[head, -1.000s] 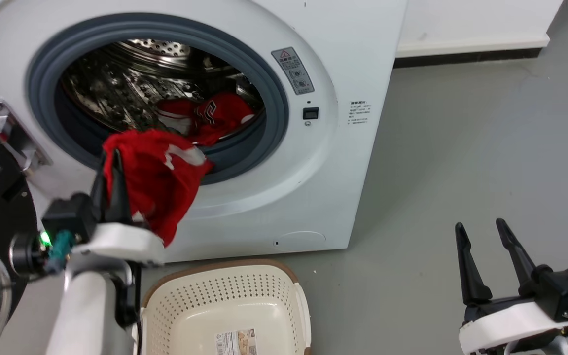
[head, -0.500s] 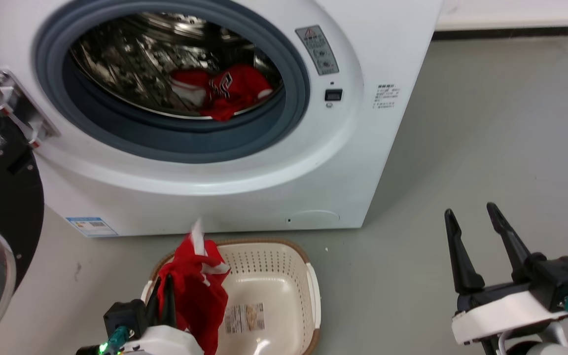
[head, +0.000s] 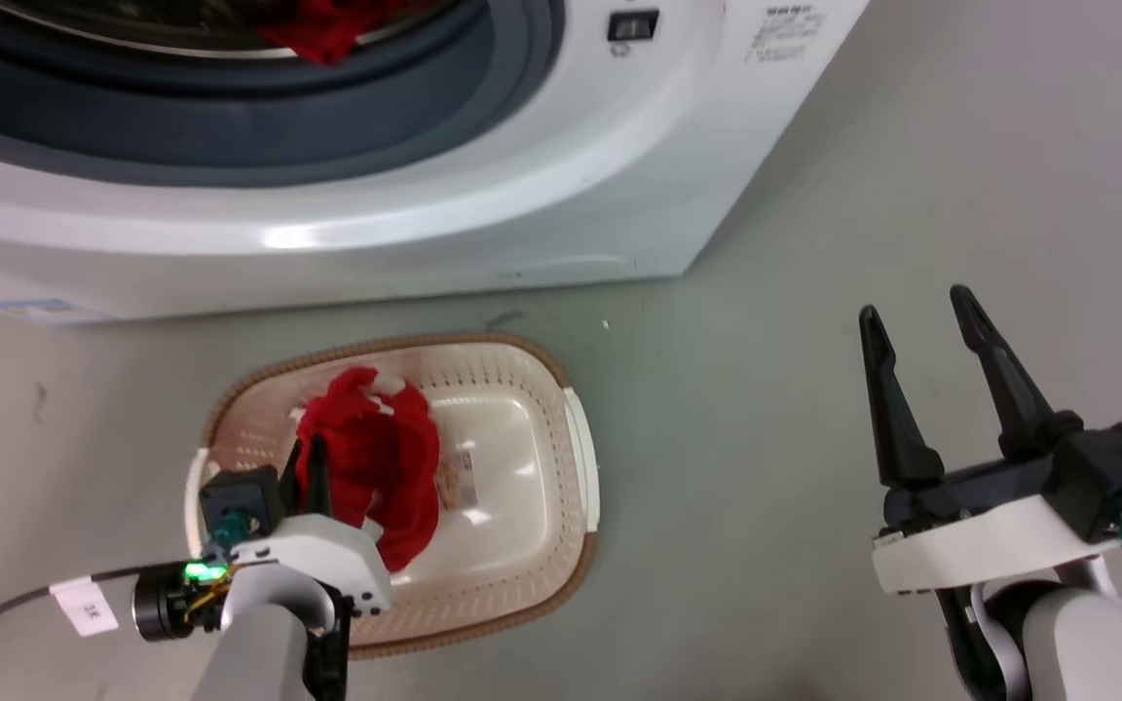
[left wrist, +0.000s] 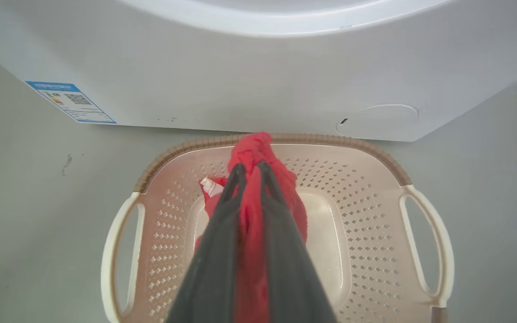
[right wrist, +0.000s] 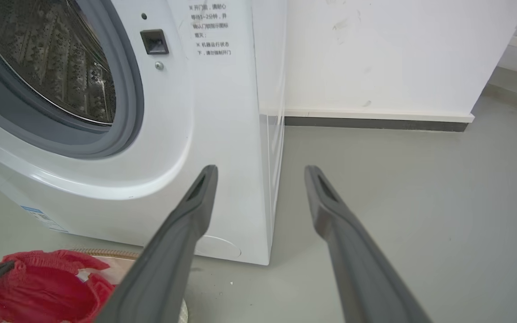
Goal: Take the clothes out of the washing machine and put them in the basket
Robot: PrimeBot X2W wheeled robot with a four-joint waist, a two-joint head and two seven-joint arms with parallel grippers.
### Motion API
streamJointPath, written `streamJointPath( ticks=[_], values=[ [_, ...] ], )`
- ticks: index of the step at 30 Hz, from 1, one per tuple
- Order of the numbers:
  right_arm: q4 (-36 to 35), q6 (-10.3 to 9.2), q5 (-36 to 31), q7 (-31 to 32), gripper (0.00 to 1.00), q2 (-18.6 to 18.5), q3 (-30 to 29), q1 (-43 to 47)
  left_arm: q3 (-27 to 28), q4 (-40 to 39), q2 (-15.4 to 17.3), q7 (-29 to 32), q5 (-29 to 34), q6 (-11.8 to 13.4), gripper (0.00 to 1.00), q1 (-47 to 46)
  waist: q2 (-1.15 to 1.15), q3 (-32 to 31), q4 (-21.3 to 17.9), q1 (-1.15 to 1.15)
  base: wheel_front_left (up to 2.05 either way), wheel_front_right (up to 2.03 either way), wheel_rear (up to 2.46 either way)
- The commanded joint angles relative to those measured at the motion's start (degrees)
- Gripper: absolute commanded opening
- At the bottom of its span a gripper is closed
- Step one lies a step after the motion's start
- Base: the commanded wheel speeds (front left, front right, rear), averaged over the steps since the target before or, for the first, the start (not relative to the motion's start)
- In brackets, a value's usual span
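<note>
While our head camera has tipped downward since half a second ago, so that the washing machine (head: 483,214) now crowds the top edge, our left gripper (head: 310,450) has also come lower over the basket (head: 512,433). The red jersey (head: 381,458) then stood up above the near left rim; now it hangs down inside the basket. Our right gripper (head: 915,304) stands much as it did, over the grey floor (head: 766,438), well apart from the basket.

Our left jaws are almost closed, pinching a bunched fold of the red jersey. In the left wrist view the cloth runs up between the two fingers and bulges past their tips. Our right jaws are spread wide, holding and touching nothing.

The red jersey is crumpled, bright red, with a scrap of white trim near its top. It fills the basket's left half, beside the paper label on the bottom; we cannot tell whether it rests there. The basket stands on the floor just before the washing machine. A second red garment (head: 322,24) lies at the drum's lip.
</note>
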Motion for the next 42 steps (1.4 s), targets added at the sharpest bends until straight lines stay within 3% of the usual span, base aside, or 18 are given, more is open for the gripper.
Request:
streamJointPath(
  ticks=[1, 8, 19, 21, 22, 23, 29, 30, 32, 42],
  values=[
    [-0.3, -0.04, -0.1, -0.3, 1.0, 0.1, 0.5, -1.8, 0.6, 2.1, 0.7, -0.1, 0.5, 0.0, 0.0, -2.5, 0.0, 6.9, -2.8, -0.01, 0.0, 0.0, 0.0],
    [1.3, -0.05, 0.6, -2.1, 1.0, 0.1, 3.7, -6.5, 3.7, 15.9, 2.8, -0.1, -0.2, 0.3, 0.0, -12.3, 0.0, 16.1, -5.1, -0.01, 0.0, 0.0, 0.0],
    [3.8, -0.04, 1.1, -4.0, 1.0, 0.1, 5.8, -10.2, 4.3, 25.3, 3.4, -0.1, 0.0, -0.5, 0.02, -17.4, 0.0, 20.1, -6.0, -0.01, 0.0, 0.0, 0.0],
    [4.4, -0.05, 1.0, -4.2, 1.0, 0.1, 5.7, -10.4, 4.1, 26.7, 3.2, -0.1, -0.1, -1.0, 0.54, -17.8, 0.0, 19.5, -5.9, -0.01, 0.0, 0.0, 0.0],
    [4.7, -0.05, 0.9, -4.3, 1.0, 0.1, 5.5, -10.6, 4.1, 26.9, 3.1, -0.1, -0.1, -1.1, 0.96, -18.0, 0.0, 18.9, -5.7, -0.01, 0.0, 0.0, 0.0],
    [5.1, -0.05, 0.8, -4.5, 1.0, 0.1, 5.3, -10.5, 4.0, 27.1, 2.9, -0.1, 0.0, -1.2, 1.0, -18.1, 0.0, 18.1, -5.5, -0.01, 0.0, 0.0, 0.0],
    [6.8, -0.05, 0.3, -4.9, 1.0, 0.1, 4.4, -8.2, 4.2, 26.5, 1.5, -0.1, -0.4, -1.7, 1.0, -14.5, 0.0, 10.2, -3.6, -0.01, 0.0, 0.0, 0.0],
    [7.1, -0.04, 0.0, -4.7, 1.0, 0.1, 3.6, -6.9, 4.5, 25.2, 0.8, -0.1, -0.7, -2.1, 1.0, -12.1, 0.0, 5.4, -2.4, -0.01, 0.0, 0.0, 0.0],
    [6.9, -0.04, -0.2, -4.2, 1.0, 0.1, 2.8, -5.8, 4.5, 24.0, 0.3, -0.1, -0.7, -2.4, 1.0, -10.3, 0.0, 2.5, -1.5, -0.01, 0.0, 0.0, 0.0],
    [4.4, -0.04, -1.1, -1.2, 1.0, 0.1, -0.8, 0.1, 3.0, 14.2, -0.8, -0.1, -2.9, -3.3, 1.0, -1.6, 0.0, -8.1, 3.3, -0.01, 0.0, 0.0, 0.0]
  ],
)
